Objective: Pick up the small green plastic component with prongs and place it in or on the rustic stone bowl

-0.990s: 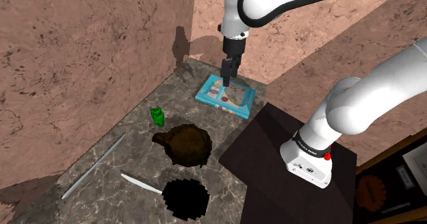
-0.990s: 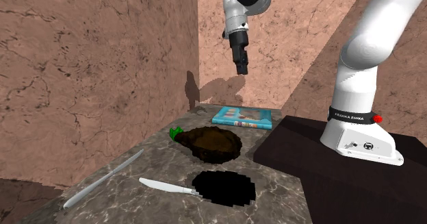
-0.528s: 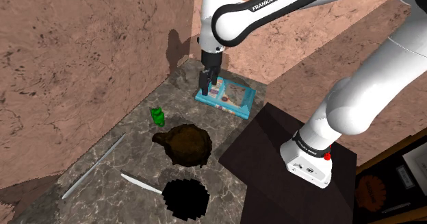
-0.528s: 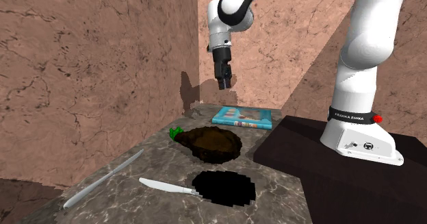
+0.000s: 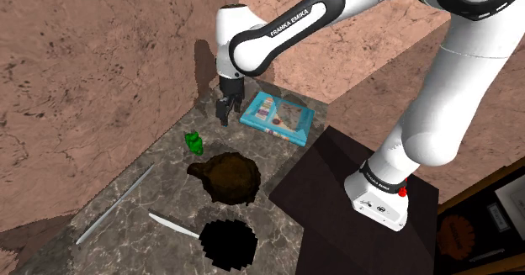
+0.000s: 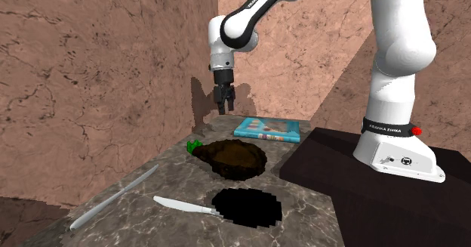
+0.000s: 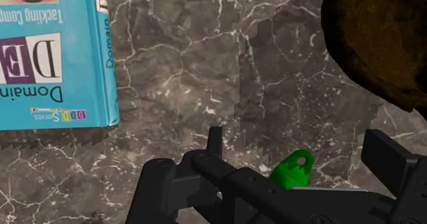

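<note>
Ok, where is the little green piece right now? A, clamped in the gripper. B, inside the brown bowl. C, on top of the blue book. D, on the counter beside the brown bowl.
D: the green piece lies on the marble counter next to the brown bowl, while the open gripper hangs above it, holding nothing.

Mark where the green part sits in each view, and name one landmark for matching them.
Shoulder view: the green part lies up and left of the brown bowl.
Second exterior view: the green part peeks out at the bowl's left edge.
Wrist view: the green part lies between the open gripper's fingers, not held, near the bowl.
Shared landmark: the brown bowl.
</note>
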